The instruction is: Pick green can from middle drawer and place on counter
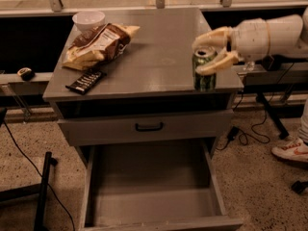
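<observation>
My gripper (201, 57) reaches in from the right on a white arm. Its pale fingers (214, 65) are shut around the top of the green can (205, 76). The can is upright at the front right corner of the grey counter (159, 57). I cannot tell whether its base touches the slab or hangs just above it. The middle drawer (154, 198) is pulled out below, and its bare grey floor has nothing on it.
A brown chip bag (98, 44), a white bowl (88, 19) and a black snack bar (85, 82) lie on the counter's left side. A closed drawer front with a black handle (149, 126) sits under the slab. A shoe (291, 150) and cables are on the floor at right.
</observation>
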{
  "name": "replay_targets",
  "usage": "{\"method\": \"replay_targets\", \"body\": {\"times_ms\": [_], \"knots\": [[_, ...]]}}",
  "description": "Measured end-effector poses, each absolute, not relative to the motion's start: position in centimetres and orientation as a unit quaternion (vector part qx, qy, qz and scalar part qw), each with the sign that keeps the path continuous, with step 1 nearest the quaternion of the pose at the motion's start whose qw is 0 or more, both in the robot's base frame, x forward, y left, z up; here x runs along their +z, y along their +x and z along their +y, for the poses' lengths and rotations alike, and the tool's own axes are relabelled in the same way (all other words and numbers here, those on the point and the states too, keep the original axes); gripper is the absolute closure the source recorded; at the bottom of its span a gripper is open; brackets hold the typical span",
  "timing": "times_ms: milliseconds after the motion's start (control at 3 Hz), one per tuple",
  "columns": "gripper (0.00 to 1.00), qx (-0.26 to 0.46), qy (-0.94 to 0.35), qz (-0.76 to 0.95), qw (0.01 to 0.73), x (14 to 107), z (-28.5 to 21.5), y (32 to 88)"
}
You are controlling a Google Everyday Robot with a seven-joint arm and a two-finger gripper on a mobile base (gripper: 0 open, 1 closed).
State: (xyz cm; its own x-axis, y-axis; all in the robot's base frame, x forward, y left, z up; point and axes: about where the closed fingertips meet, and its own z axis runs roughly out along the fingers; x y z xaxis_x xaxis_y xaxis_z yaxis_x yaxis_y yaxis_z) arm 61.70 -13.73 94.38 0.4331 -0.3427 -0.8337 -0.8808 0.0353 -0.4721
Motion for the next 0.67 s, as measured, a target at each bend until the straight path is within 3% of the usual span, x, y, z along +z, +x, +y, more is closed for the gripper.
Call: {"method": "replay_targets", "body": {"times_ms": [333,667], "knots": [[1.00,0.220,-0.644,0.450,0.578,97.5,-14.7,63.9],[1.00,0.146,-0.621,0.442,0.631,100.4,-17.4,65.2]]}}
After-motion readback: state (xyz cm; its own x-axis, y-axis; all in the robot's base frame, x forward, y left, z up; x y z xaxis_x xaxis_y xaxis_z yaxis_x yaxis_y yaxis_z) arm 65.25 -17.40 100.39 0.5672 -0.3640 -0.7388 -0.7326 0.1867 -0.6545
